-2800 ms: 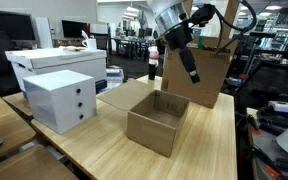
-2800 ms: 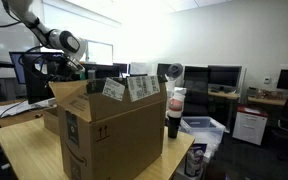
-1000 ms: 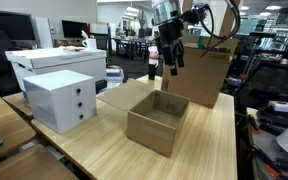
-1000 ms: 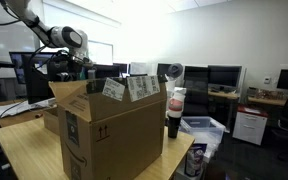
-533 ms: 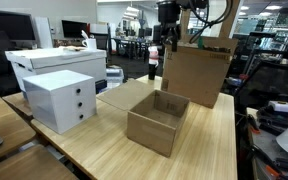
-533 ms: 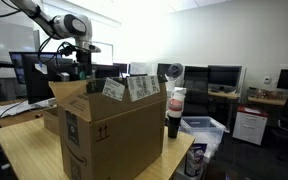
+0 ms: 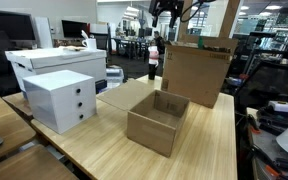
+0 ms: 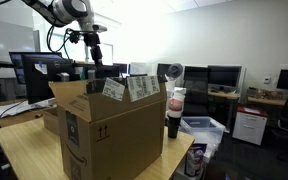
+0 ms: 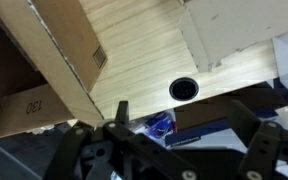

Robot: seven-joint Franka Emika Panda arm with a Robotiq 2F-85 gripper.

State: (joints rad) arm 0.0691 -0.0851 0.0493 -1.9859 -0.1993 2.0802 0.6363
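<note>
- Robotiq gripper [image 7: 167,13]: it hangs high above the table with its jaws spread wide and nothing between them. In the wrist view its dark fingers [image 9: 119,118] frame the scene beneath you.
- Table [image 7: 212,140]: a pale wooden top that carries every item listed below.
- Tall cardboard box [image 7: 197,72]: it stands upright towards the far side of the table with its top flaps open. Your gripper is above it, near its upper edge.
- White carton [image 7: 54,60]: long and closed, it sits at the table's edge, well apart from the gripper.
- White drawer unit [image 7: 62,100]: it stands just in front of the white carton.
- Low cardboard box [image 7: 156,122]: it sits open at mid-table near the foot of the tall cardboard box, and nothing shows inside it.
- Bottle [image 7: 153,62]: white, with a red label and a black base, it stands upright on the table just beside the tall cardboard box.
  - Position: the wrist view shows it as a dark round top [image 9: 183,88] on bare wood, almost directly under your gripper.
  - Handling: judge it stiff and smooth-walled, so probably slippery. Being tall and narrow, it should tip easily if nudged. You cannot tell whether it is full or empty.
  - Where to hold: favour the straight body around the label, with the jaws square across it, rather than the narrow neck.
</note>
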